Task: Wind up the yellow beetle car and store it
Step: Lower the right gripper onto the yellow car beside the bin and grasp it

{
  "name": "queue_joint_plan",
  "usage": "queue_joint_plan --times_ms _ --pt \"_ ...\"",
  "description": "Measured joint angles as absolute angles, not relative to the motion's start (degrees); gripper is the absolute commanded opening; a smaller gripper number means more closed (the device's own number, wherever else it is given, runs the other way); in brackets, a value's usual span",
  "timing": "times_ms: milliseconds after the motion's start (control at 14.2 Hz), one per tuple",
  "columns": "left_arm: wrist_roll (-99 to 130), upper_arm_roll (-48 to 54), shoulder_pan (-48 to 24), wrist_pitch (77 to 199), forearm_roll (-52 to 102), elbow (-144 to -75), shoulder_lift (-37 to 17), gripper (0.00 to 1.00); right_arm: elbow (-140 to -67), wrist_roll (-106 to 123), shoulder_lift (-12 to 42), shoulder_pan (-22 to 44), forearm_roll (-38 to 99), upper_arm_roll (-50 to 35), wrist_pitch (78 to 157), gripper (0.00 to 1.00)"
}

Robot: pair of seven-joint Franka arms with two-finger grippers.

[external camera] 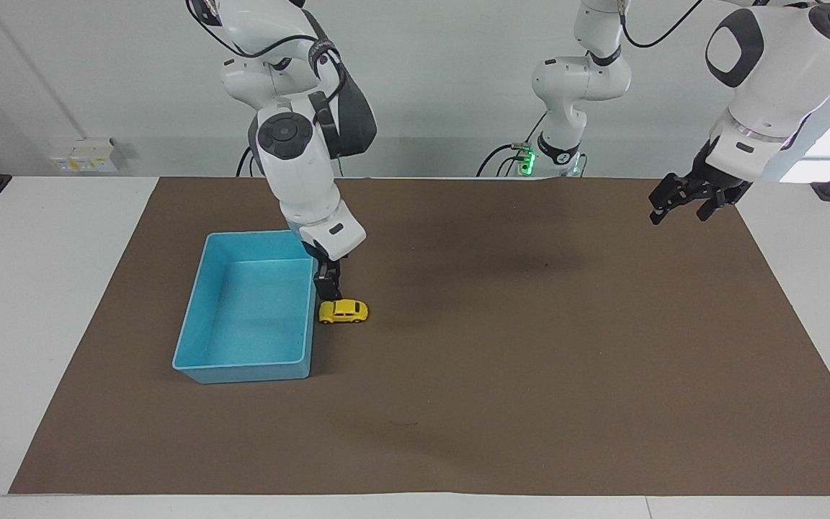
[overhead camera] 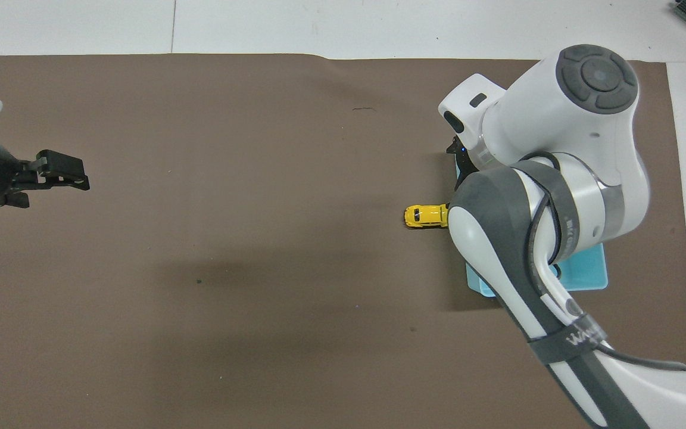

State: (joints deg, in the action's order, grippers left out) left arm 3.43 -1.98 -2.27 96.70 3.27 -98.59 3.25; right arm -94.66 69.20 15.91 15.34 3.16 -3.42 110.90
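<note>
My right end effector (external camera: 328, 289) hung just left of the frame's centre in the facing view, tips pointing down right over the end of the car (external camera: 343, 311) nearest the bin (external camera: 246, 364); whether its fingers were open or closed I could not tell, and in the overhead view my own arm hid it. The car (overhead camera: 425, 215) sat on its wheels on the brown mat (external camera: 530, 375), just beside the bin's long wall but outside it, at the right arm's end of the counter (external camera: 40, 303). The bin, blue, showed only a corner (overhead camera: 587, 280) in the overhead view, at the frame's right. My left end effector (external camera: 687, 197) waited in the air at the upper right of the facing view, over the mat's edge, fingers spread apart with nothing between them (overhead camera: 51, 173).
</note>
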Motion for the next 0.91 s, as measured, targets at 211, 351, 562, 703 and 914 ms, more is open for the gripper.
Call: queue_joint_plan --times_ms 211,351,562,703,914 --pt "3.2 -2.0 -1.8 96.5 3.2 -98.5 5.2 1.0 -98.5 69.3 16.0 15.4 3.2 -3.4 114.6 1.0" --pt "3.2 -1.9 -1.8 95.7 3.2 -98.1 5.9 1.0 -101.6 69.3 16.2 15.5 3.2 -3.4 117.9 1.0" --pt "3.2 -1.7 -1.8 93.8 3.2 -95.6 6.0 1.0 -105.2 69.4 16.8 15.8 3.1 -3.4 121.3 1.0" --pt "3.2 -1.5 -1.8 92.2 3.2 -94.5 6.1 1.0 -106.6 69.4 17.0 16.2 2.9 -3.4 122.4 1.0" --pt "3.2 -1.7 -1.8 91.1 3.2 -94.4 6.1 1.0 -109.3 69.4 17.2 16.4 2.2 -3.4 125.4 1.0"
